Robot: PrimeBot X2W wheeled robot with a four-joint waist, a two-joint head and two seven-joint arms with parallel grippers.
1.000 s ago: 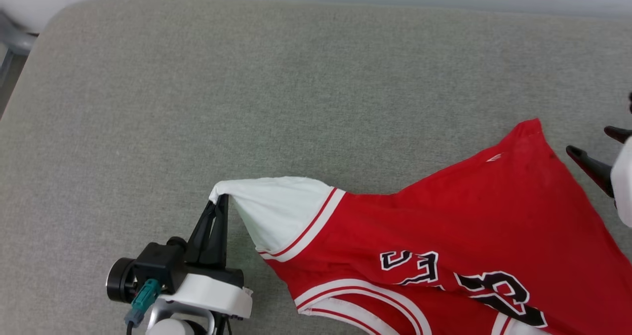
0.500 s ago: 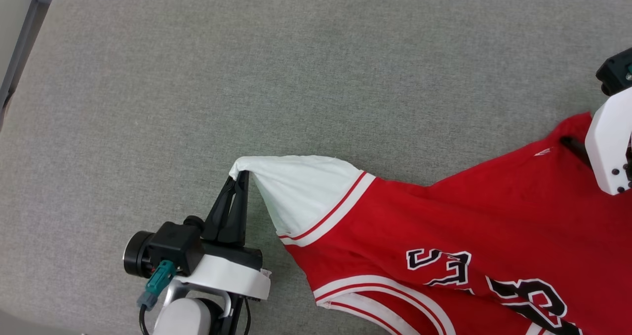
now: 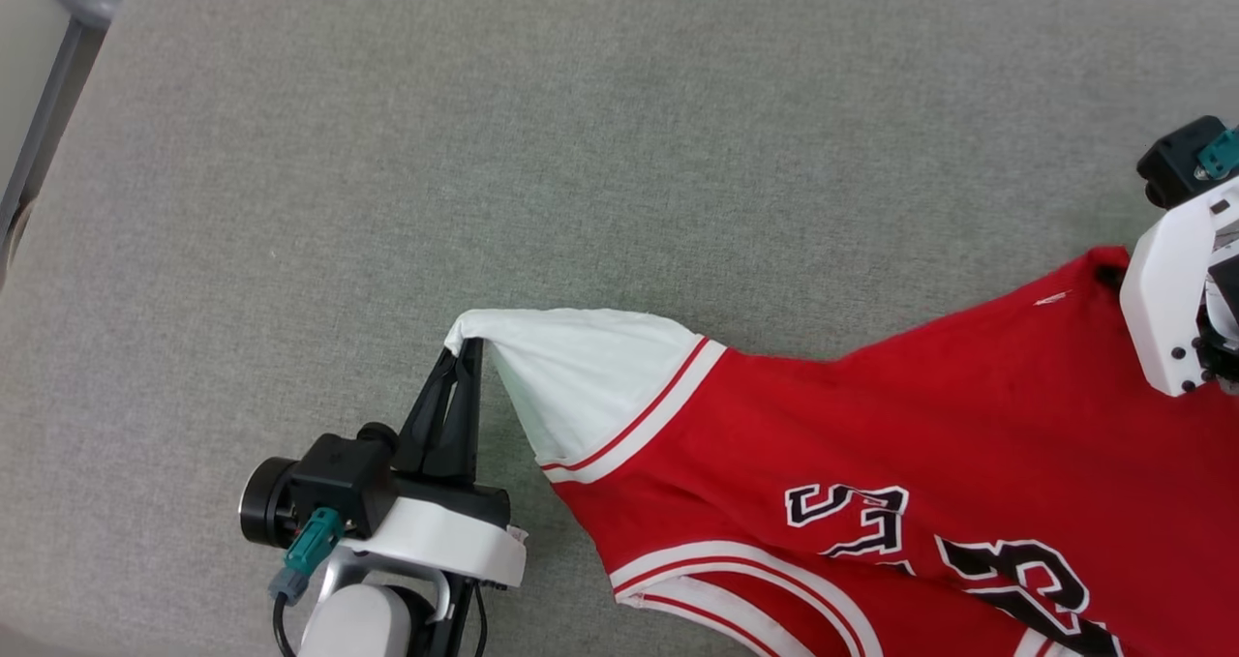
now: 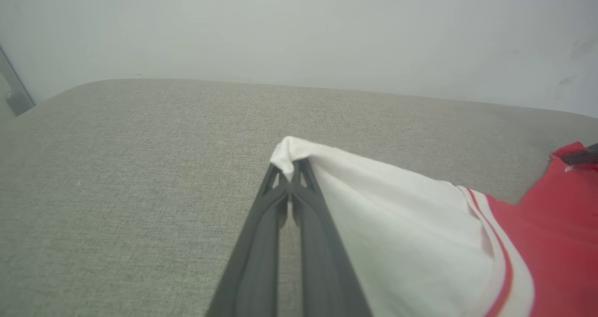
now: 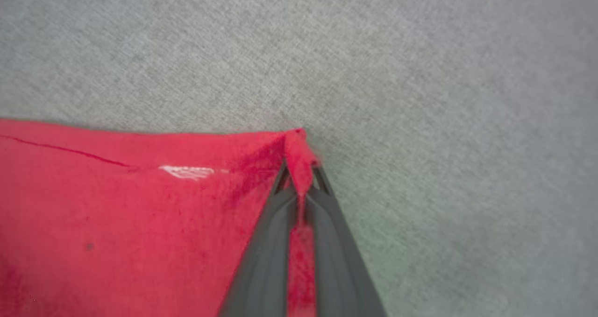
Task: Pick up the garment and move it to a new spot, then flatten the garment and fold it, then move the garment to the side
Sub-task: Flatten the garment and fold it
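The garment (image 3: 871, 425), a red T-shirt with white sleeves and black-and-white lettering, lies stretched across the lower right of the grey padded surface. My left gripper (image 3: 463, 347) is shut on the tip of the white sleeve (image 4: 373, 214), which is pulled to a point; in the left wrist view my left gripper (image 4: 292, 167) pinches white cloth. In the right wrist view my right gripper (image 5: 301, 177) is shut on the red hem corner, next to the tiny white logo (image 5: 187, 171). The head view has my right wrist housing (image 3: 1176, 299) over that corner.
The grey padded surface (image 3: 581, 154) stretches wide and bare to the left and beyond the shirt. A grey metal frame piece (image 3: 39, 134) stands past its left edge. A pale wall (image 4: 299, 27) rises behind the far edge.
My right gripper came in from the right, open, over the red hem corner and has shut on it. The left gripper keeps its hold on the sleeve. The head camera shifted.
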